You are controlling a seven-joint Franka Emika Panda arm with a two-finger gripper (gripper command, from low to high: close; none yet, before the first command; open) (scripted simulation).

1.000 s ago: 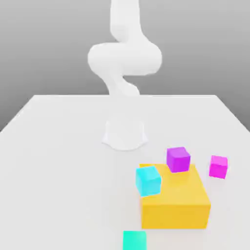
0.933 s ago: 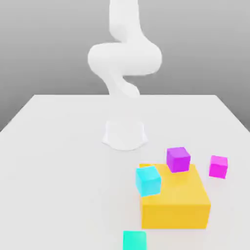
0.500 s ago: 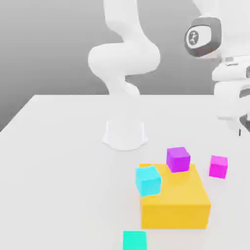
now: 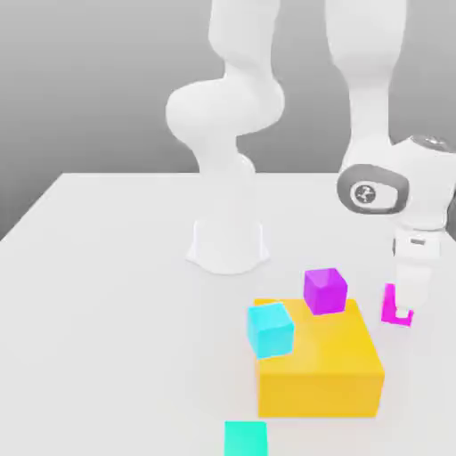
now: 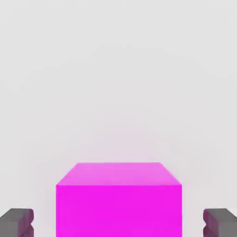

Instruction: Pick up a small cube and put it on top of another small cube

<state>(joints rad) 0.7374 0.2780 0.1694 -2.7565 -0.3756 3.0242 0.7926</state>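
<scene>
The small pink-magenta cube (image 4: 390, 305) sits on the white table at the exterior view's right, partly covered by my hand. My gripper (image 4: 407, 301) has come down over it. In the hand view the pink cube (image 5: 118, 190) lies between my gripper (image 5: 118, 223) fingers. The dark fingertips (image 5: 16, 222) stand on either side of it with a gap on each side, so the gripper is open around the cube. The violet-purple cube (image 4: 324, 290) stands at the far edge of the yellow block, left of my gripper.
A big yellow block (image 4: 321, 370) lies near the front, with a cyan cube (image 4: 270, 329) at its left corner. A teal cube (image 4: 245, 439) sits at the front edge. The arm's white base (image 4: 228, 245) stands mid-table.
The arm swung in from the right and came down over the pink-magenta cube. Its fingers now straddle the cube. None of the cubes has moved.
</scene>
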